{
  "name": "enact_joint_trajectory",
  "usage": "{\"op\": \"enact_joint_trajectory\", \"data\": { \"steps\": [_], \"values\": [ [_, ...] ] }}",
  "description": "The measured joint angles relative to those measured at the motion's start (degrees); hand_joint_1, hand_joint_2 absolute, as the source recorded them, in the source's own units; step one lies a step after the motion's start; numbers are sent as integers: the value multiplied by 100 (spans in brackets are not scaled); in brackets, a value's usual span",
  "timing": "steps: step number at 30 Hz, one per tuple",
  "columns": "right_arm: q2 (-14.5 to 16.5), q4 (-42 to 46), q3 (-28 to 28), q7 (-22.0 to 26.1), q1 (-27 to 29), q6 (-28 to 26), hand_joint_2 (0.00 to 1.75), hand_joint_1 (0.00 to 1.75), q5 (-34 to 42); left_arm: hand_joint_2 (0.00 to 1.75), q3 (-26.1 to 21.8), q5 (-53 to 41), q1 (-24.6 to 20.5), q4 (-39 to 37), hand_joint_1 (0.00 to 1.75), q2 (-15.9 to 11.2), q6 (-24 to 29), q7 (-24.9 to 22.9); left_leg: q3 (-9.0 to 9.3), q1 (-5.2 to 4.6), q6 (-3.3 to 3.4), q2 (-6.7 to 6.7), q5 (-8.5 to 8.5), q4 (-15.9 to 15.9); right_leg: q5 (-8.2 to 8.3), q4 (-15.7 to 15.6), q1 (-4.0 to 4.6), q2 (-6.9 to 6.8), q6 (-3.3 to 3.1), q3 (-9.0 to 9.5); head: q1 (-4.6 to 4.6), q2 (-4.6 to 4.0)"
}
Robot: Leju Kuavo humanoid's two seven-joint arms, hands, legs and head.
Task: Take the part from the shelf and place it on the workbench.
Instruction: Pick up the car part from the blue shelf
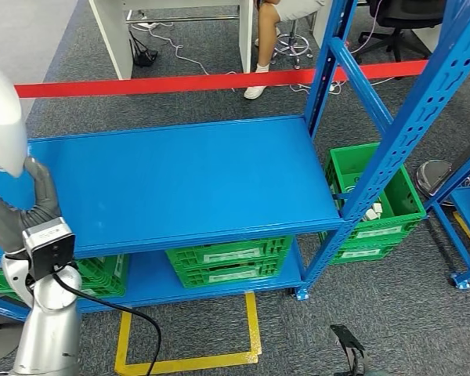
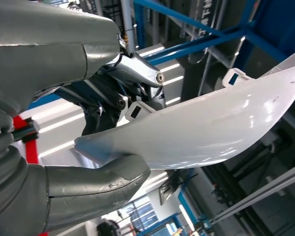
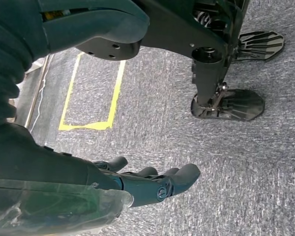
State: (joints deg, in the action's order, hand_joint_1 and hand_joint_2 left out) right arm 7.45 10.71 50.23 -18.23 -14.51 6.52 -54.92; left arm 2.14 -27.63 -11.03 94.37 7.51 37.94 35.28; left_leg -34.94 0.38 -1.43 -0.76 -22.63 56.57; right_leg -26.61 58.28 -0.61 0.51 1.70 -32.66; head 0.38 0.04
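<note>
Gripped by the left hand [image 2: 101, 142], the glossy white curved part [image 2: 213, 123] had clip tabs. Head view showed a bare blue shelf [image 1: 179, 180]. The right hand [image 3: 153, 182] hung with fingers spread, holding nothing, over grey carpet [image 3: 250, 172].

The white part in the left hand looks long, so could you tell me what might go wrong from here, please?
1. The left hand holds the white part near one end, with most of its length beyond the fingers, so it may tilt or slip in the grasp.
2. The part is raised beside the blue shelf, whose slanted upright stands close by; a turn could knock the part against the frame.
3. The right hand hangs open above the floor, giving no support.
</note>
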Motion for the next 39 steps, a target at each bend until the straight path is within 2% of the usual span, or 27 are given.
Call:
{"op": "enact_joint_trajectory", "data": {
  "steps": [15, 24, 29, 34, 37, 39],
  "values": [
    [16, 0, 0, 33, -46, -87, 175, 0, 65, 175, -21, 208, 18, 132, 175, -36, 0, 163, 0, 0, 0, 0, 0, 0, 0, 0, 0, -1, 0, 2, 0, 0],
    [16, 0, 0, 93, -50, -115, 175, 0, 108, 175, -4, 393, 222, 136, 175, -43, 0, 187, -1, 0, 1, 0, -1, 1, 0, -1, -1, -1, 0, 1, -1, 0],
    [16, 2, 5, 224, -61, -249, 175, 0, 223, 175, 2, 381, 299, 161, 175, 47, 0, 422, -2, -21, 15, -1, -11, 8, 1, -6, -25, -2, 5, 2, -1, 0],
    [32, 2, 23, 322, -23, -353, 175, 0, 362, 175, -40, 230, 233, 262, 175, 200, 0, 470, -4, -63, 62, -1, -31, 27, -4, -7, -68, -2, 53, 6, -2, 0],
    [60, 2, 97, 342, 8, -365, 175, 0, 544, 175, -61, 108, 166, 330, 175, 298, 0, 470, 0, -90, 120, 1, -39, 22, 1, -34, -95, 3, 109, 24, -3, 0],
    [66, 9, 169, 351, 22, -371, 175, 0, 645, 175, -70, 91, 132, 377, 175, 357, 0, 470, 40, -65, 173, 17, 4, -47, -69, 18, -92, 1, 147, 1, 4, 0]
  ]
}}
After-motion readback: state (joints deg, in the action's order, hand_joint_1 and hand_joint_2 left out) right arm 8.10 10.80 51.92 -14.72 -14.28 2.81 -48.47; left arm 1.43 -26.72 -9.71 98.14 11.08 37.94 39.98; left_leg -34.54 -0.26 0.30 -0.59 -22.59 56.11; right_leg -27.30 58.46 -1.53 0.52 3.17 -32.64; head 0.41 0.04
